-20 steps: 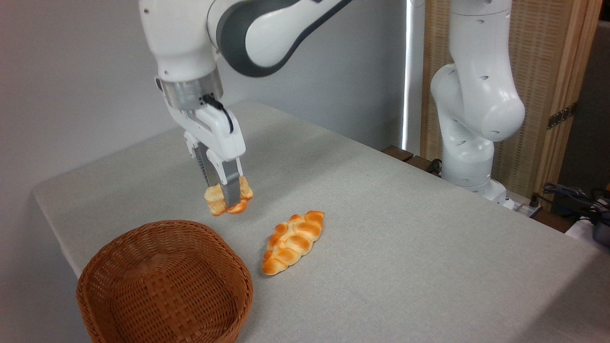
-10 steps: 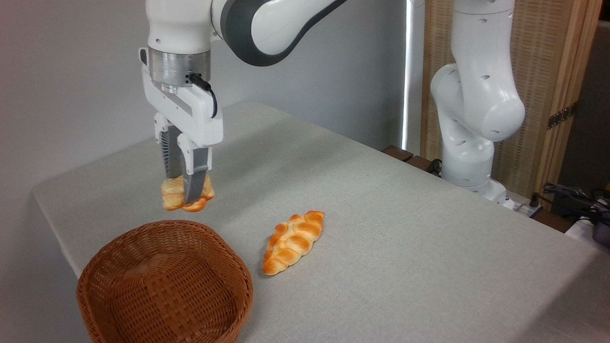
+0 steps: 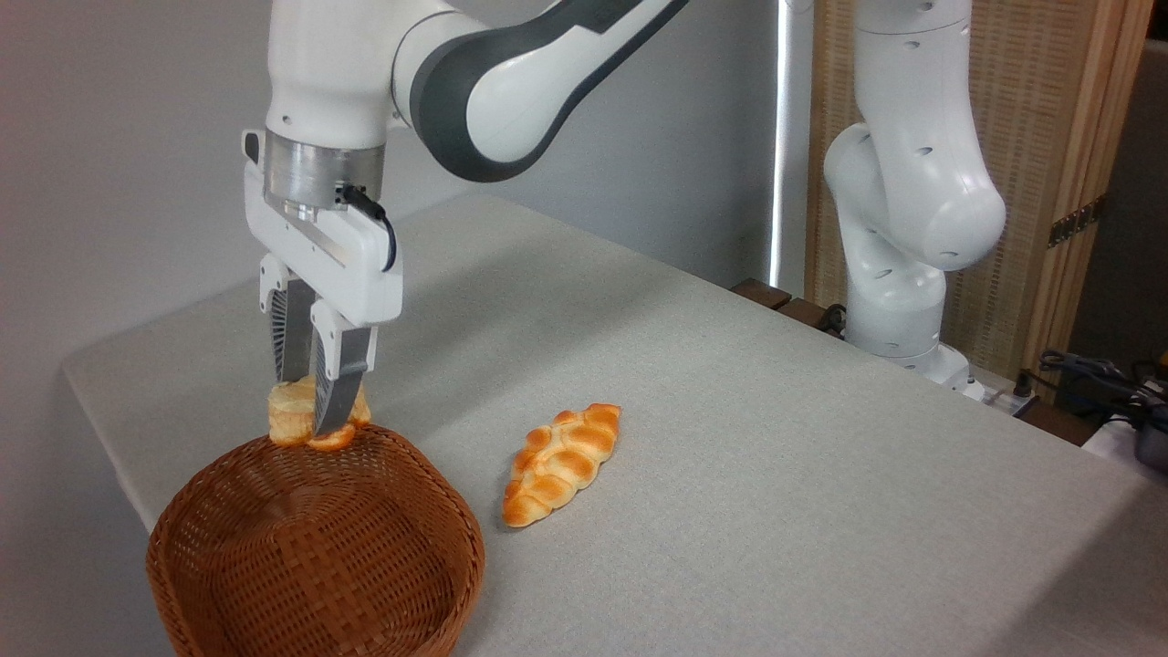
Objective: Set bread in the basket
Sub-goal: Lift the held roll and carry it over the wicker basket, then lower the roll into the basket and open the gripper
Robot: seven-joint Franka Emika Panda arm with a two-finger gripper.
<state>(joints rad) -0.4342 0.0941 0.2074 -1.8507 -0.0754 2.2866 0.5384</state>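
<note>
Gripper (image 3: 312,415) status: fingers pointing down and clamped on the bread (image 3: 294,417), one finger on each side of the bun. The bread hangs clear of the table (image 3: 730,438), at the far rim of the basket (image 3: 182,511); its orange-brown base appears level with or just above that rim, and contact cannot be ruled out from this view.

Handling, judged from appearance: the bun looks light and soft, with a lumpy pale top that likely gives under pressure. Hold it across the middle of its sides, as now. A firm squeeze may deform it; a weak one may let it slip, since the surface looks smooth.

Progress: carry is nearly complete. The bun is not yet over the basket floor. The next move calls for a short shift toward the basket centre, then release from low height.

A braided loaf (image 3: 558,464) lies on the table to the right of the basket, apart from it.
</note>
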